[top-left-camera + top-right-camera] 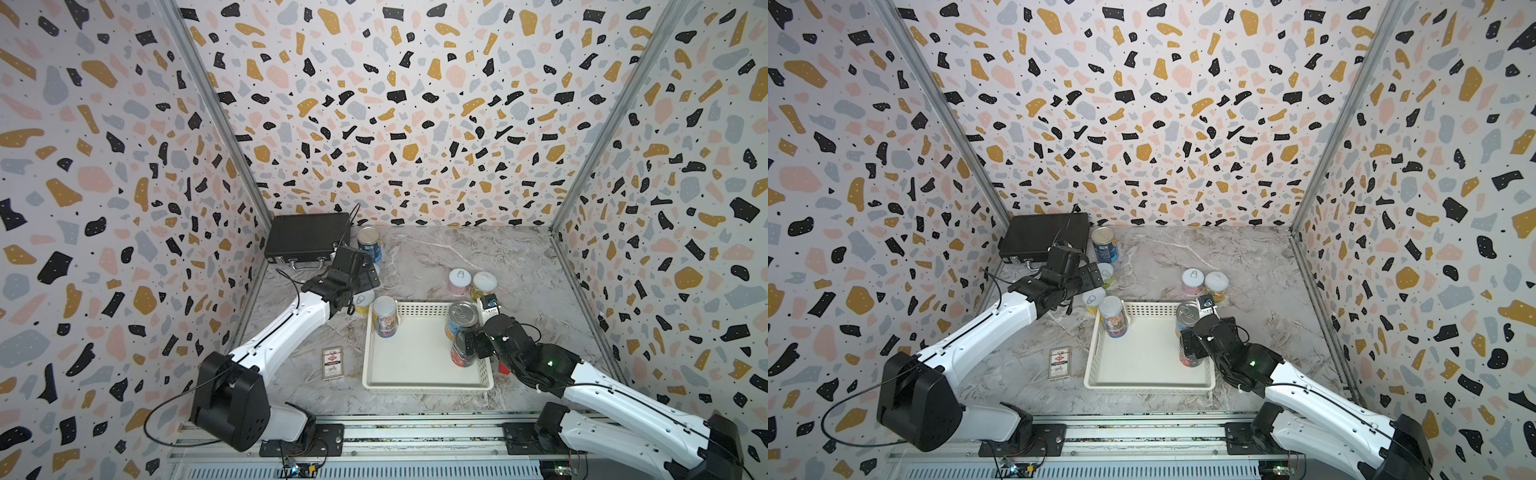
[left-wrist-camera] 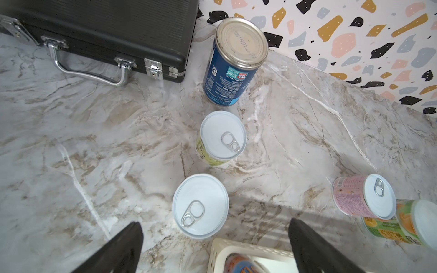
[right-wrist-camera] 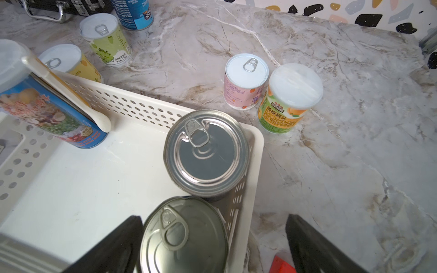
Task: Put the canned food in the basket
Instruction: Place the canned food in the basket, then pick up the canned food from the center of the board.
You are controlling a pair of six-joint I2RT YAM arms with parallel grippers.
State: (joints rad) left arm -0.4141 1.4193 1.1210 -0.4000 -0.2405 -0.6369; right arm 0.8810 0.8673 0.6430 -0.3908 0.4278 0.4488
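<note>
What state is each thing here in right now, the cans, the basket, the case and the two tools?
basket: holds three upright cans
red-label can: upright in the basket, between the right tool's open jaws
silver-topped can: upright in the basket corner
five other cans: upright on the table, outside
black briefcase: closed, latched
left tool: open, empty
right tool: open, not gripping

Terrazzo-patterned walls (image 1: pixel 407 104) (three, joined by metal corner posts) enclose a grey marble-look tabletop (image 1: pixel 519 266) under even light.
</note>
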